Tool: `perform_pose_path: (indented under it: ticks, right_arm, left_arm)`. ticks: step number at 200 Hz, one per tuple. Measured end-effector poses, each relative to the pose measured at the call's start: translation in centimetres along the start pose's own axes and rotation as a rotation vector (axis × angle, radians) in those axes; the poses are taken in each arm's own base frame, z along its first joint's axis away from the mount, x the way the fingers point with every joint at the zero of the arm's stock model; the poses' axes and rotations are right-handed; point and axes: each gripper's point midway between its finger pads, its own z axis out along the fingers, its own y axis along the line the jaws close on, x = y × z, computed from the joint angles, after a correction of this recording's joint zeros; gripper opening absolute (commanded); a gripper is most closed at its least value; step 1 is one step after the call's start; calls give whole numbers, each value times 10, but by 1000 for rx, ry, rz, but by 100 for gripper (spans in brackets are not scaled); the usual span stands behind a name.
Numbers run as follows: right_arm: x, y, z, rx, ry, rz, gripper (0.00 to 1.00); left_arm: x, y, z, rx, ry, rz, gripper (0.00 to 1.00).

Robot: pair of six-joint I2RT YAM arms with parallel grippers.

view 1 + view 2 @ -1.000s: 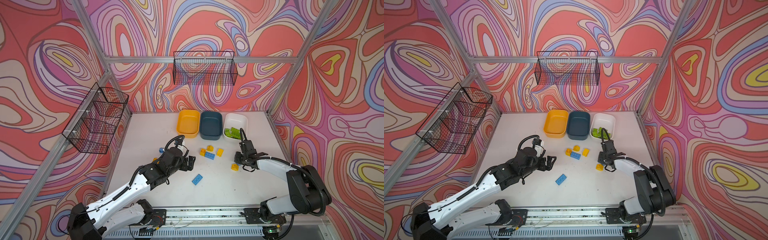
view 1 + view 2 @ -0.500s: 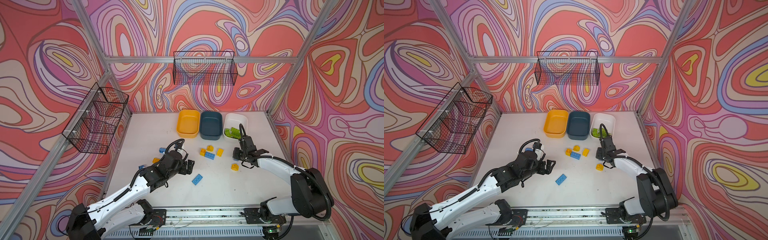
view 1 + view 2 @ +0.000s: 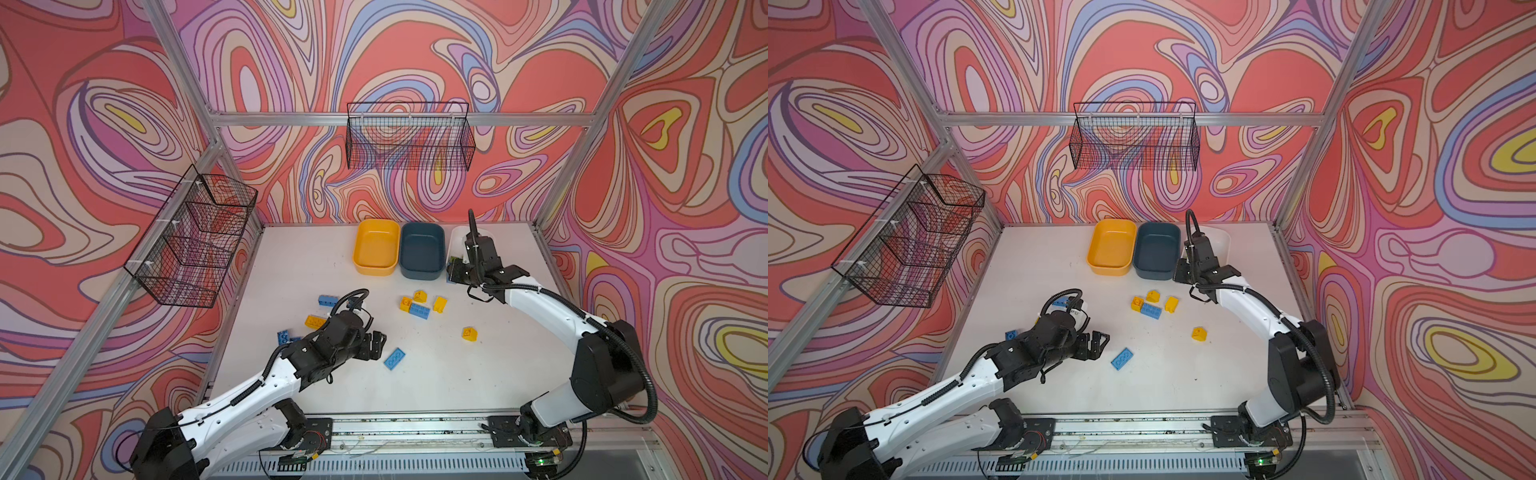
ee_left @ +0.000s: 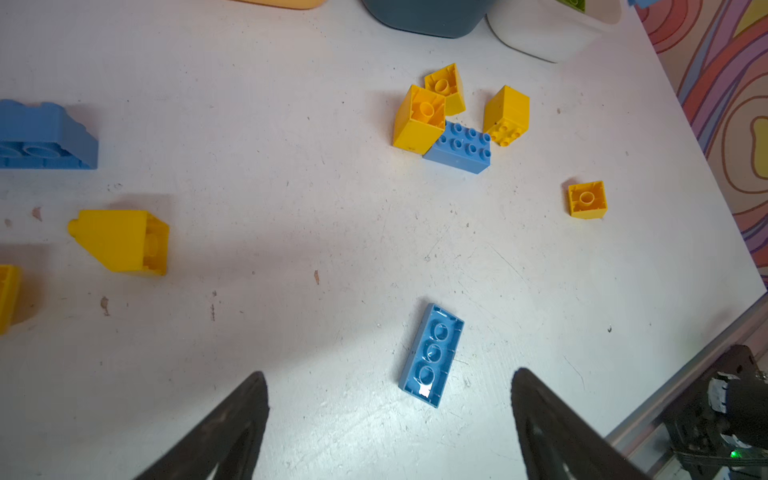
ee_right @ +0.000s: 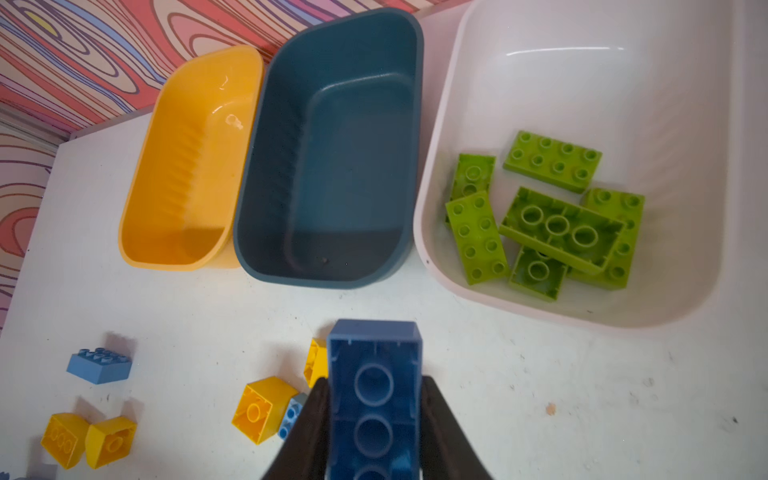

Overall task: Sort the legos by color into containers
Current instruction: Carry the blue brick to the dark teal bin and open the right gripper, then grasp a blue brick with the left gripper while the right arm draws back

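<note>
Lego greens (image 5: 557,224) are in my white tub (image 5: 457,124), yellow tub (image 5: 187,166) and teal tub (image 5: 332,124) bare, right pincer (image 5: 376,388) grips a blue brick (image 5: 374,353), left pincer (image 4: 388,374) open, loose bricks (image 4: 457,145) litter the counter (image 5: 540,374).

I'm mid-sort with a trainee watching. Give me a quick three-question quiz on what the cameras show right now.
1. True or false: every brick visible in the white tub is one of the green bricks.
2. What colour is the held brick in the right pincer? A yellow, B blue, C green.
3. Fill in: the left pincer is ___, with a flat blue brick lying on the table just ahead of it.

Key: 1 true. 2 B. 3 open.
</note>
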Motion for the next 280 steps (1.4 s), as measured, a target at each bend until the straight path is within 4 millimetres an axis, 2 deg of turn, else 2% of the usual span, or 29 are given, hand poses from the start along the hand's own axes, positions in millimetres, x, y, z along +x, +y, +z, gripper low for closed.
perform_pose_path:
  ticks: [32, 58, 85, 102, 129, 150, 171, 183, 213, 240, 258, 280]
  right_arm:
    - [-26, 19, 27, -24, -2, -11, 26]
    - [-42, 32, 57, -40, 4, -16, 27]
    - [-49, 37, 87, -37, 22, -16, 27]
    - [-51, 39, 104, -31, 37, -18, 28]
    - [-53, 40, 120, -24, 49, -19, 30]
    - [-53, 40, 122, -20, 56, -18, 36]
    - [-57, 42, 121, -23, 50, -18, 51]
    - [-57, 42, 121, -24, 49, -14, 56]
    - [-55, 41, 120, -19, 60, -22, 65]
    - [-53, 41, 118, -24, 61, -23, 69]
    - [-46, 39, 104, -35, 63, -22, 70]
    - [-43, 39, 67, -65, 33, -16, 70]
  left_arm:
    - [9, 4, 1, -1, 16, -14, 91]
    - [14, 6, 2, -3, 32, -24, 91]
    - [19, 8, 2, -8, 50, -30, 91]
    - [30, 15, 5, -23, 78, -30, 91]
    - [44, 22, 7, -43, 119, -32, 91]
    - [45, 22, 7, -40, 122, -32, 90]
    - [45, 22, 7, -38, 124, -33, 89]
    - [46, 22, 7, -39, 127, -32, 89]
    - [50, 19, 9, -40, 149, 1, 90]
    - [47, 2, 11, -27, 164, 69, 89]
    - [45, -10, 16, -27, 180, 118, 89]
    - [50, -17, 27, -39, 213, 167, 89]
